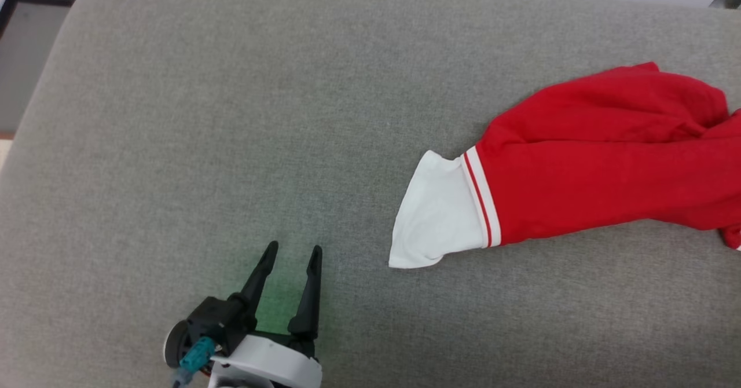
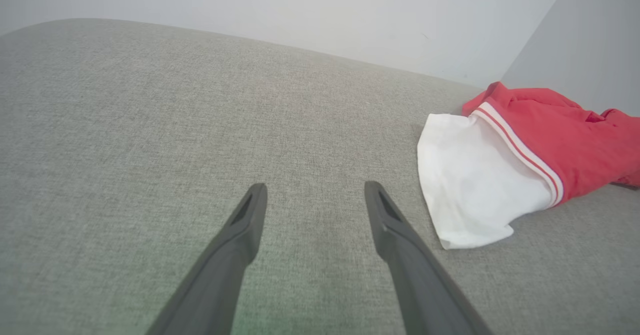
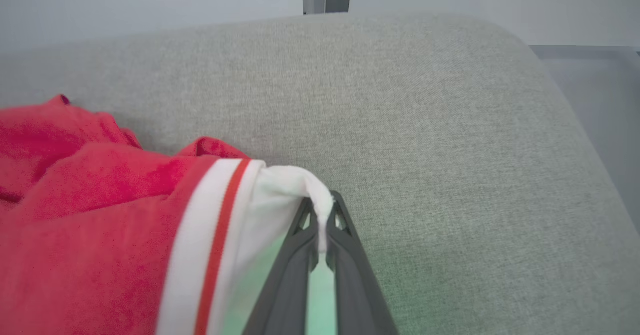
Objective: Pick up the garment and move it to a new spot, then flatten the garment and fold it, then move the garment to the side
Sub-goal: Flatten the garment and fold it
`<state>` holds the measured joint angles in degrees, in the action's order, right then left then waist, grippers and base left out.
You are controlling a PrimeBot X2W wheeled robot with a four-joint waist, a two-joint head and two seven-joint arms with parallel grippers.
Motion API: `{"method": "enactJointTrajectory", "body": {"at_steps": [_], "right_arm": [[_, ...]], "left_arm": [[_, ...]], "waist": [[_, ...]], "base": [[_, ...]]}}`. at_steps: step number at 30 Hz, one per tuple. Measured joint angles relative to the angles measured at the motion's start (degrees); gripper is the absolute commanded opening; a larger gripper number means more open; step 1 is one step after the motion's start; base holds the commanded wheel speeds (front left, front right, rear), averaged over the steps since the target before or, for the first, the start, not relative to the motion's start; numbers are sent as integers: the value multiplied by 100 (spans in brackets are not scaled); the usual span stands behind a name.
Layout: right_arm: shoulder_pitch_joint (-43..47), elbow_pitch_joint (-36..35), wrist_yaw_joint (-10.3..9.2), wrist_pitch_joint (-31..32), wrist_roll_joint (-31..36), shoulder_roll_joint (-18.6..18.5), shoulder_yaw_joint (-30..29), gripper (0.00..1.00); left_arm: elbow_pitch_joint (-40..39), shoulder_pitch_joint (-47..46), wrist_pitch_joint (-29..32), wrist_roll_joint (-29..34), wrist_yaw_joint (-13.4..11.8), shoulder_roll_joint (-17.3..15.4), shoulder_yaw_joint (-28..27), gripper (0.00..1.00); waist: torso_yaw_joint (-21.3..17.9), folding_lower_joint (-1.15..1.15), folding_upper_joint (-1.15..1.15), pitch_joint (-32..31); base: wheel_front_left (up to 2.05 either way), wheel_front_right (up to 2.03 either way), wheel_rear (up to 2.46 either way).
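While looking down on the grey cushion (image 1: 231,116), see the garment (image 1: 602,156) crumpled at its right side, one white sleeve (image 1: 440,208) lying flat. See the left gripper (image 1: 294,250) spread open, empty, near that sleeve. See the right gripper (image 3: 322,200) clamped on a white sleeve edge.

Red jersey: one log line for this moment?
left gripper open, empty | right gripper shut on white sleeve | red jersey crumpled on grey cushion

Bright, flat, even lighting, barely any shadows. Faint green glow on the cushion (image 1: 173,145) just by the left gripper (image 1: 294,248). Bendy wide-angle edges in wrist views, near garment (image 3: 75,210) bit soft.
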<state>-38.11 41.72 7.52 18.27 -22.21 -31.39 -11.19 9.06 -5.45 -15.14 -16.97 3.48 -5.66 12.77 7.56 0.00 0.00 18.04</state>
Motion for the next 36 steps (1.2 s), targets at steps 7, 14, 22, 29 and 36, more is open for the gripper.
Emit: {"method": "enactJointTrajectory", "body": {"at_steps": [7,14,22,29,36], "right_arm": [[-259,706,0,-408,157,55,153,49],[-343,511,0,-1042,48,102,760,100],[423,-781,0,-1501,-527,40,1794,100],[1633,-2248,0,-1745,-633,181,2452,100],[2680,-3325,0,-1819,-437,694,2533,100]], "left_arm": [[79,-96,0,27,11,57,-5,100],[125,-147,0,34,38,40,-140,100],[154,-101,36,-45,93,-215,-326,100],[43,-162,424,-230,209,-590,-396,100],[-233,-645,1173,-446,312,-1104,-349,100]], "waist": [[73,0,0,110],[-2,0,0,-52],[-212,0,0,-453],[-481,0,0,-875],[-806,0,0,-1214]], "base": [[0,0,0],[0,0,0],[0,0,0],[0,0,0],[0,0,0]]}}
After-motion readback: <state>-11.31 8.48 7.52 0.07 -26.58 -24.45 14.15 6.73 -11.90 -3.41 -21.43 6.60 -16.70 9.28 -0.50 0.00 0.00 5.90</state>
